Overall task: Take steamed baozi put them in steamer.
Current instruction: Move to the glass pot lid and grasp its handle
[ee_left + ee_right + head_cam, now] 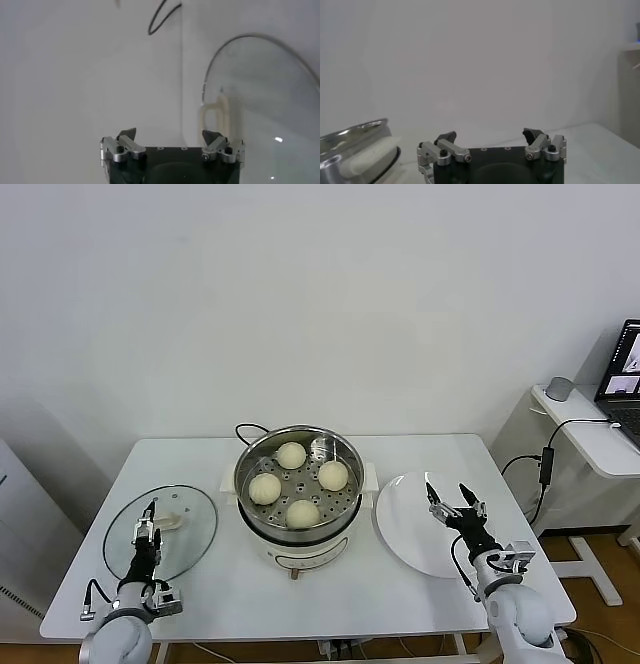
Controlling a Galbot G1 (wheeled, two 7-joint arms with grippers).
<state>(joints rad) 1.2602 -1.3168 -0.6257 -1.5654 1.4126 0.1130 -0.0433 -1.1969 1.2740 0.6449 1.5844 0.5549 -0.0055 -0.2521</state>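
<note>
Both arms are white with silver wrist brackets, black cables and black-fingered tools: left tool (148, 519), right tool (451, 493).

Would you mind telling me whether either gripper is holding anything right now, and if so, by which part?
Nothing is held. The left gripper is open above the glass lid; the right gripper is open over the white plate. All four baozi sit in the steamer.

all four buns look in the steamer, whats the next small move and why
None; the job of filling the steamer is done. All four baozi sit inside, the plate is bare, and both pincers are open and hold nothing; the right pincer hovers over the plate.
</note>
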